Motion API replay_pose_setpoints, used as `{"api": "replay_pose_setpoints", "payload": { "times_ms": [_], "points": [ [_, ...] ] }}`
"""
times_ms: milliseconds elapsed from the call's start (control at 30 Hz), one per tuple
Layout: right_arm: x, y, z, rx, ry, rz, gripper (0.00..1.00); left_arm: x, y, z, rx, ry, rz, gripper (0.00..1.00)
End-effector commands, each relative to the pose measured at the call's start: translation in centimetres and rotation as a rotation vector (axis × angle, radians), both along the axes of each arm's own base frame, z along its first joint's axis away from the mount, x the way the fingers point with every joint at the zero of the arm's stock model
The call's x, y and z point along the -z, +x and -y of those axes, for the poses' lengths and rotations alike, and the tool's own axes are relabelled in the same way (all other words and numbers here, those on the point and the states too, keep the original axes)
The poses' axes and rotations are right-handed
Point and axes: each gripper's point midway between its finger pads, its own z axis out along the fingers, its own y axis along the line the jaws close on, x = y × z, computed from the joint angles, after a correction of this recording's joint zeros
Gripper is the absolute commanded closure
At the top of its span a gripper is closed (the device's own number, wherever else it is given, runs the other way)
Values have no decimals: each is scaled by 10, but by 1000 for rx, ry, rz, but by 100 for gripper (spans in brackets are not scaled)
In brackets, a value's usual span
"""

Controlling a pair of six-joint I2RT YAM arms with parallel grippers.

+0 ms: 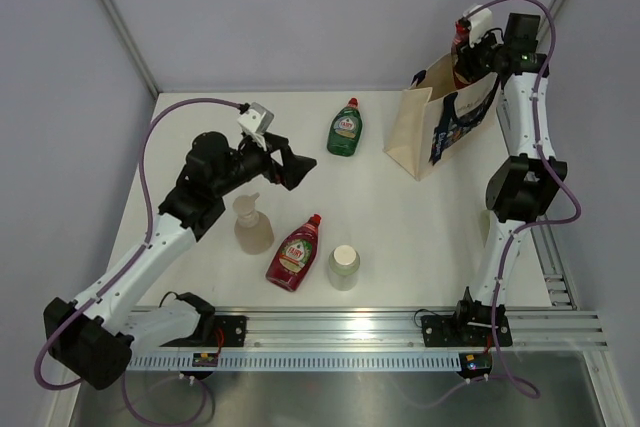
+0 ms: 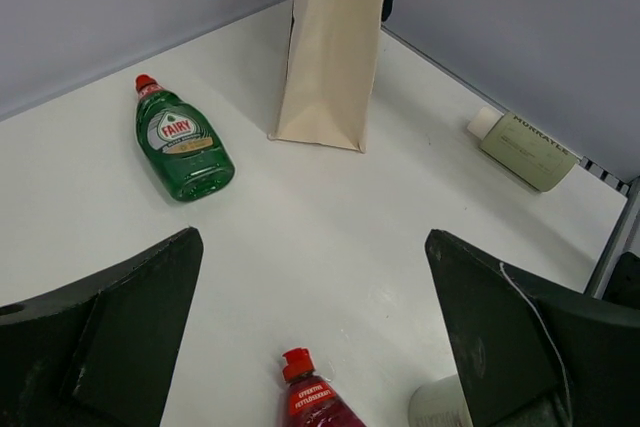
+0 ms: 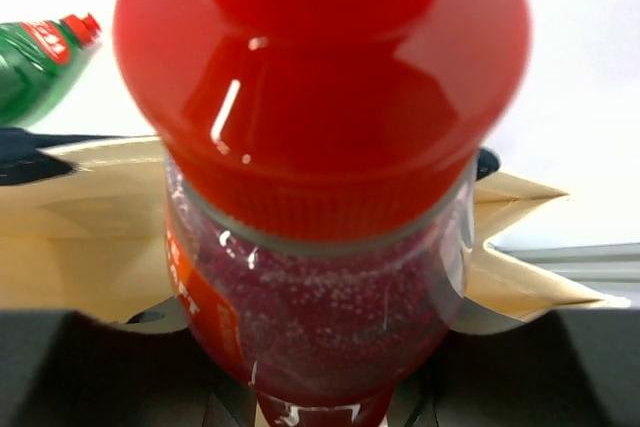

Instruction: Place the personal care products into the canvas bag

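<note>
Over the table's 2 o'clock corner in the top view, the right gripper is clamped on a red bottle, holding it at the open mouth of the bag, likely so that letting go drops it straight inside; whether its base is already past the rim I cannot tell. At 9 o'clock the left gripper hovers empty with its jaws fully apart, just past the pump bottle. A second red bottle and a white-capped bottle sit at 6 o'clock, and a green bottle lies at 12 o'clock. From the left wrist, the fingers stand wide on either side of bare table with nothing between them, seemingly ready for the next pick. The second red bottle's cap shows at 6 o'clock, the green bottle at 10, the bag at 12, and a pale bottle lies at 2 o'clock. From the right wrist, the red bottle fills the view, cap toward the lens, gripped low by dark fingers at 7 and 5 o'clock. The bag's rim spreads on both sides behind it, so the bottle looks lined up with the opening.
</note>
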Motion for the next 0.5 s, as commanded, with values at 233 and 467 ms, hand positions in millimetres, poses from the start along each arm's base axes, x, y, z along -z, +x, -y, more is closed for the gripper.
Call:
{"api": "replay_pose_setpoints", "payload": {
  "times_ms": [233, 467],
  "points": [
    [15, 19, 44, 322, 1, 88, 96, 27, 56, 30, -65, -70, -222, 1],
    [58, 12, 37, 338, 66, -30, 48, 45, 97, 56, -97, -26, -291, 1]
  ]
}}
